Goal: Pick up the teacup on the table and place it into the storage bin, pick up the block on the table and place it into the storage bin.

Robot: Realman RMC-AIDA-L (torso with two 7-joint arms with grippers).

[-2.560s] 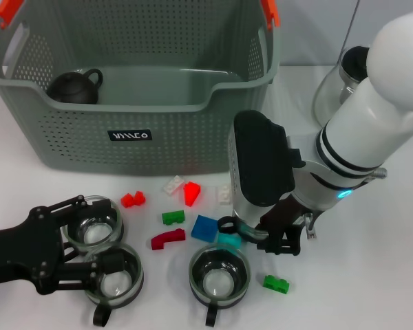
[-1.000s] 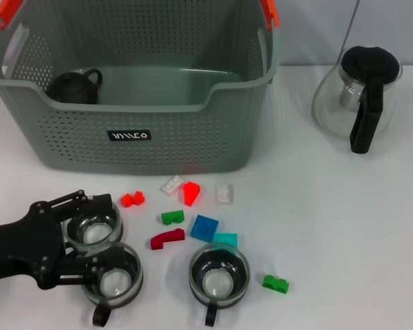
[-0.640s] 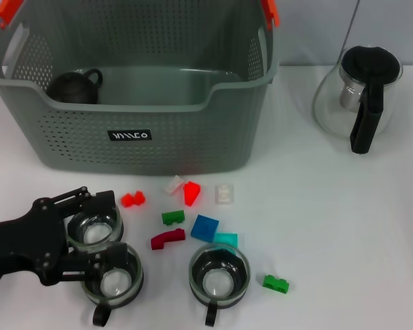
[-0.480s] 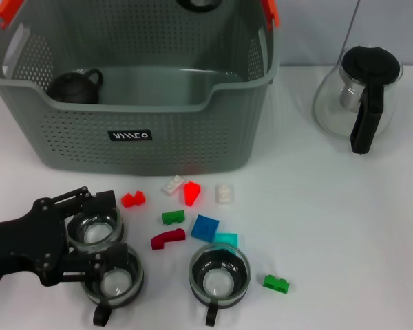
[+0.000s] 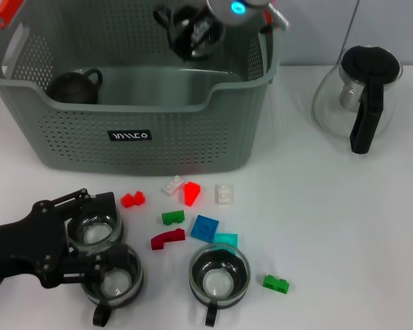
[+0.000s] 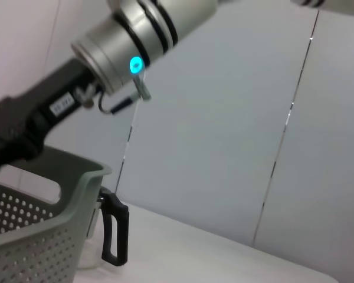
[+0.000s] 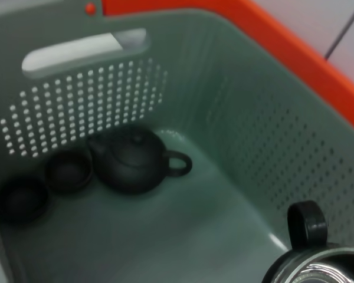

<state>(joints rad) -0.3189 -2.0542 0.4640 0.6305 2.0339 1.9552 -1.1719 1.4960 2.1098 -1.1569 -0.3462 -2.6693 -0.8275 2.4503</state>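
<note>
the storage bin (image 5: 134,130) stands on the white table (image 5: 344,227) at about 11 o'clock in the head view, its orange handle clips at the upper corners and a small black label on the near wall. the right gripper (image 5: 193,31) hangs over the bin's far side at 12 o'clock, jaws closed on a glass teacup (image 7: 318,259) with a black handle; in the right wrist view that cup shows at the lower edge, above the bin's floor. inside the bin sit a dark teapot (image 7: 135,159) and two small dark cups (image 7: 41,186) just beside it, against the perforated end wall.

the left gripper (image 5: 82,240) hangs above the table at 8 o'clock, its black jaws spread wide, one finger above each of two glass teacups (image 5: 100,254) that stand touching each other; it presses on neither. a third glass teacup (image 5: 219,275) stands at 6 o'clock, apart from them.

between the cups and the bin lie scattered blocks: a red block (image 5: 132,199), a white block (image 5: 172,184), a red wedge (image 5: 191,193), a pale block (image 5: 224,193), a green block (image 5: 172,217), a blue block (image 5: 204,227), a teal block (image 5: 226,240) touching the third cup's rim, a dark red block (image 5: 167,238), and a second green block (image 5: 276,283) at 5 o'clock.

a glass teapot (image 5: 354,100) with a black lid and handle stands at 2 o'clock, well apart from the bin
</note>
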